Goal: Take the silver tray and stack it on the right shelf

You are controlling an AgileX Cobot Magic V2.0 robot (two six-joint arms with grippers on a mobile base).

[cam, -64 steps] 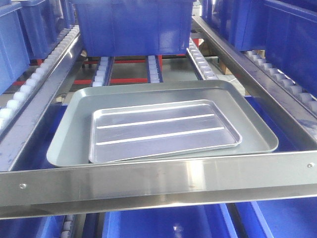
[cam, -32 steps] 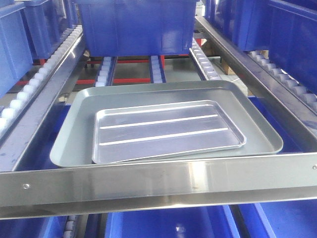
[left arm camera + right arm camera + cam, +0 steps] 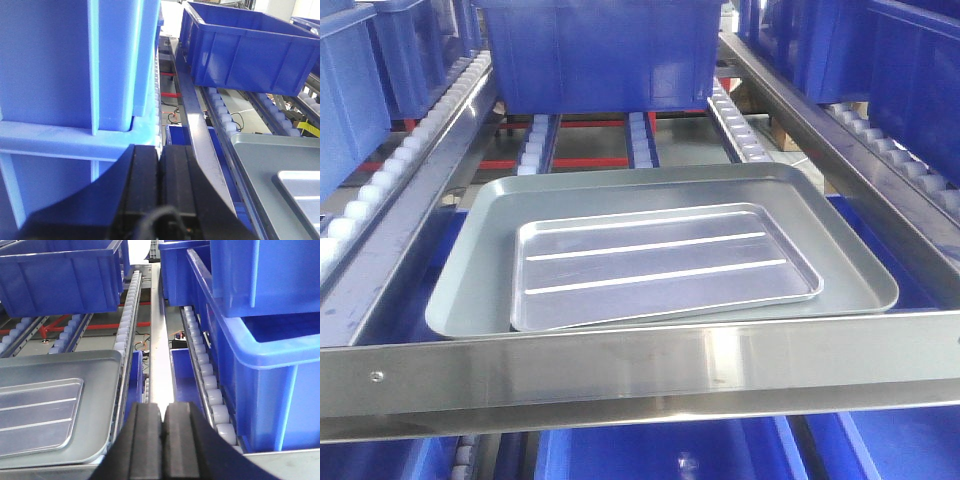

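Note:
The silver tray [image 3: 665, 265], shiny with two raised ridges, lies flat inside a larger dull grey tray [image 3: 470, 275] on the flow rack, just behind the front crossbar [image 3: 620, 375]. The silver tray also shows in the left wrist view [image 3: 300, 195] and the right wrist view [image 3: 35, 415]. My left gripper [image 3: 160, 150] is shut and empty, left of the trays beside a blue bin. My right gripper [image 3: 163, 410] is shut and empty, right of the trays over the steel side rail [image 3: 159, 365]. Neither gripper shows in the front view.
A blue bin [image 3: 600, 55] sits on the rollers behind the trays. Blue bins [image 3: 910, 80] fill the right lane and others [image 3: 350, 90] the left lane. White roller lanes [image 3: 740, 130] and sloping rails [image 3: 840, 160] flank the trays. More blue bins [image 3: 660, 450] lie below.
The front view has drifted a little, so the trays and rack sit slightly further right and lower in the frame. The silver tray still lies the same way in the grey tray.

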